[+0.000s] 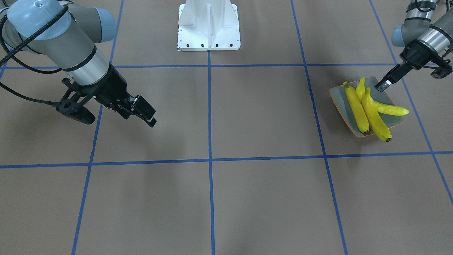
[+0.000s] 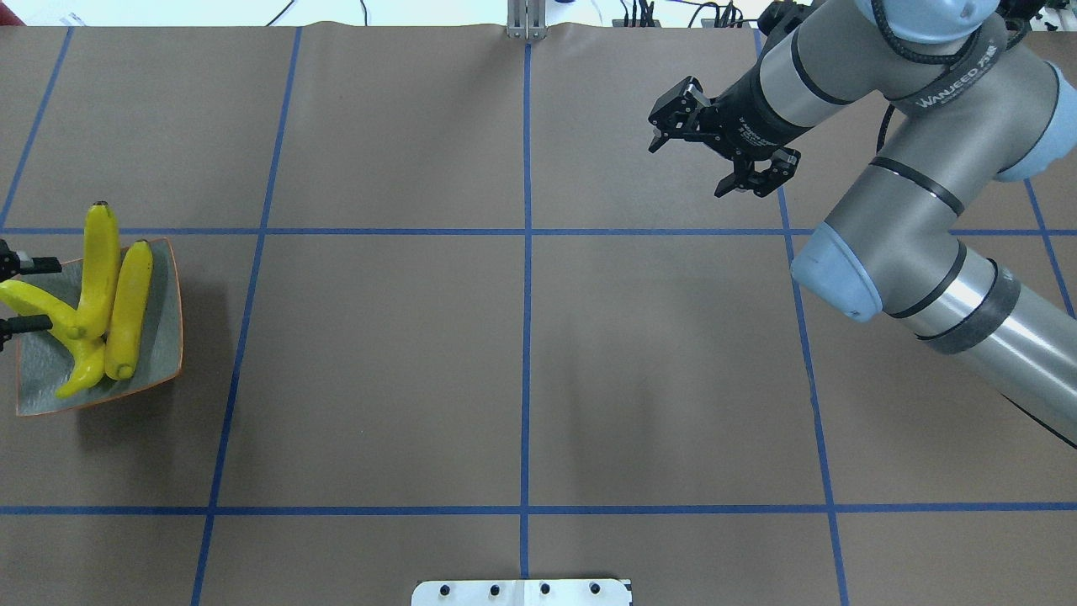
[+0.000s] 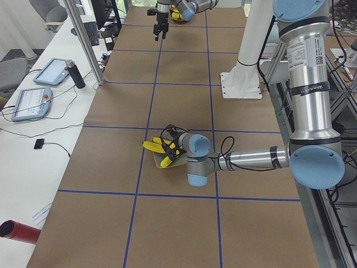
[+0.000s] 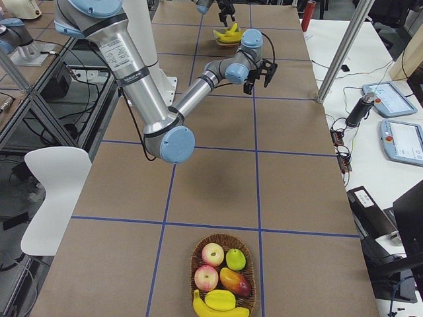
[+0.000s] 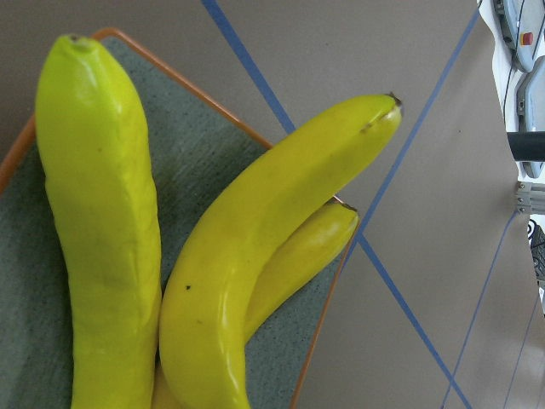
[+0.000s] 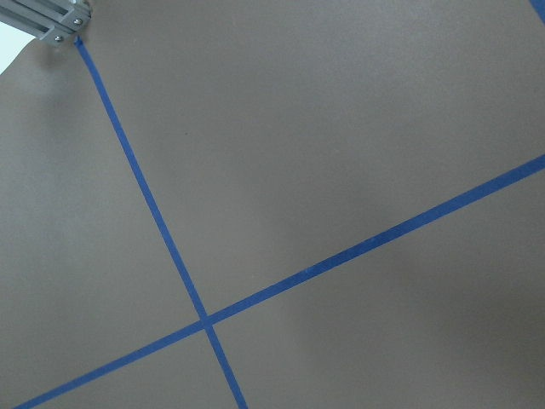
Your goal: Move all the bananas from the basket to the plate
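The grey-green plate (image 2: 165, 338) with its orange rim sits at the table's far left end and holds three yellow bananas (image 2: 99, 261) (image 2: 130, 307) (image 2: 50, 324). My left gripper (image 2: 49, 295) hangs open just above the plate's outer side, one finger on each side of the lowest banana (image 1: 391, 110) and apart from it. The left wrist view shows the three bananas (image 5: 230, 281) close up on the plate (image 5: 25, 298). Another banana (image 4: 218, 310) lies in the woven basket (image 4: 195, 263) at the table's opposite end. My right gripper (image 2: 713, 150) is open and empty, raised over the table.
The basket also holds two red apples (image 4: 212, 254), a green fruit (image 4: 235, 259) and a mango (image 4: 235, 282). The white robot base (image 1: 208, 24) stands mid-table at the near edge. A metal post (image 4: 344, 46) and tablets (image 4: 400, 142) stand beside the table.
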Tool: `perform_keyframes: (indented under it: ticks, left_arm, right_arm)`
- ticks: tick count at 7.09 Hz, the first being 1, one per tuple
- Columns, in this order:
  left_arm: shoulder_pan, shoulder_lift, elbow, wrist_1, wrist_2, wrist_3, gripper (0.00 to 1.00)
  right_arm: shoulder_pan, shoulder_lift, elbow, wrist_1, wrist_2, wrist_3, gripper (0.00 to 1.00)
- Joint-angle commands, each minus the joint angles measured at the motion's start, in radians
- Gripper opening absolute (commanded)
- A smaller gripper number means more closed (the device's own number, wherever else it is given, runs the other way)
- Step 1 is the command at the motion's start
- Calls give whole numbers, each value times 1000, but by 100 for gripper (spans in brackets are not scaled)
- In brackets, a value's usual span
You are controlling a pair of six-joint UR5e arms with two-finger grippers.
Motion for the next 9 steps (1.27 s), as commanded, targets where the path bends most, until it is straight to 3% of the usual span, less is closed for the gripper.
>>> perform_keyframes:
  ticks: [1,3,5,7,9]
  left_arm:
    - [-196,-183,-4,245,-209,23,100]
    - [-209,-268,-10,432,-222,233,100]
    - [-209,-361,-24,666,-222,468,100]
    - [-196,-439,-30,869,-238,704,100]
    - [-164,-490,-49,948,-236,765,100]
  right_arm:
    - [47,-40,2,-8,13,-115,100]
    - [138,-132,-7,-9,51,-328,100]
    - [237,-207,1,-157,59,-653,100]
    - [384,-342,-17,-180,54,-993,100]
    - [546,-422,-104,-178,42,-1320,100]
